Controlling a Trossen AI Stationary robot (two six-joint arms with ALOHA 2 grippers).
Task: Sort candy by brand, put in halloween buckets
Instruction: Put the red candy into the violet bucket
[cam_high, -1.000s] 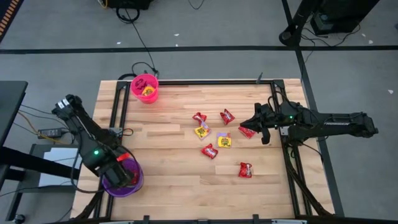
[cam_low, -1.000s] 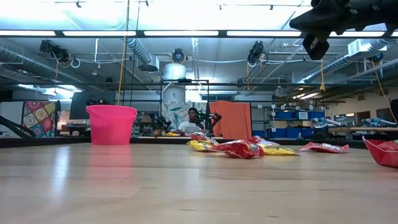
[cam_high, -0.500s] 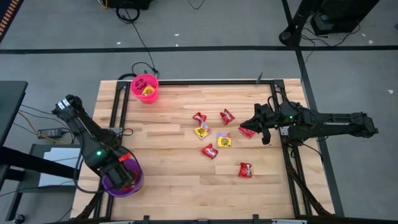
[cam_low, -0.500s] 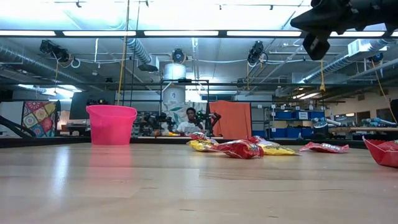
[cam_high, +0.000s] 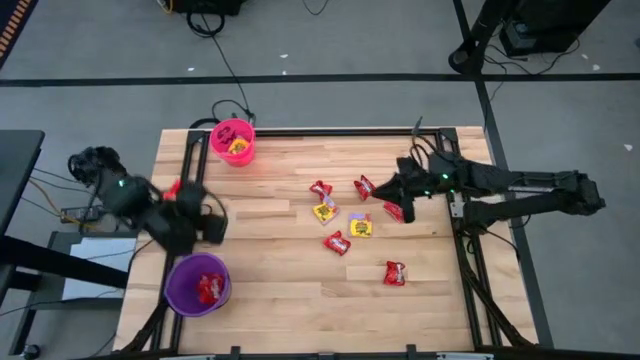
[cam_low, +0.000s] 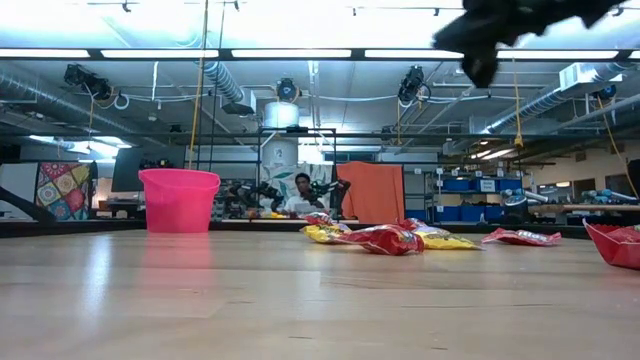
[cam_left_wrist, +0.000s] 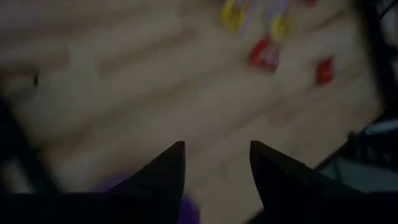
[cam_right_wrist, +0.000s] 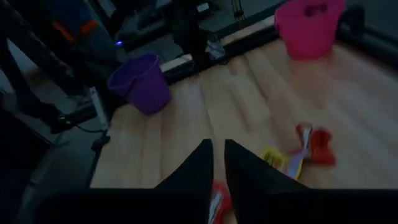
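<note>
Several candy packets lie flat on the wooden table: red ones (cam_high: 337, 242) (cam_high: 395, 272) (cam_high: 320, 188) and yellow ones (cam_high: 325, 211) (cam_high: 360, 227). The purple bucket (cam_high: 197, 285) stands at the near left with a red packet (cam_high: 208, 288) in it. The pink bucket (cam_high: 233, 140) stands at the far left with a yellow packet inside. My left gripper (cam_left_wrist: 214, 149) hangs open and empty above the table, just beyond the purple bucket (cam_high: 212, 223). My right gripper (cam_right_wrist: 217, 149) hovers over the right-hand packets (cam_high: 388, 193), its fingers a narrow gap apart with nothing between them.
A black metal frame (cam_high: 455, 250) runs along the table's edges. Bare wood lies between the purple bucket and the packets. In the low view a person sits in the room far behind the table (cam_low: 303, 195).
My left gripper has risen out of the purple bucket and swung toward the far edge, and a red packet now shows lying in the bucket. My right gripper has moved a little toward the table's left and far edge, above the packets.
</note>
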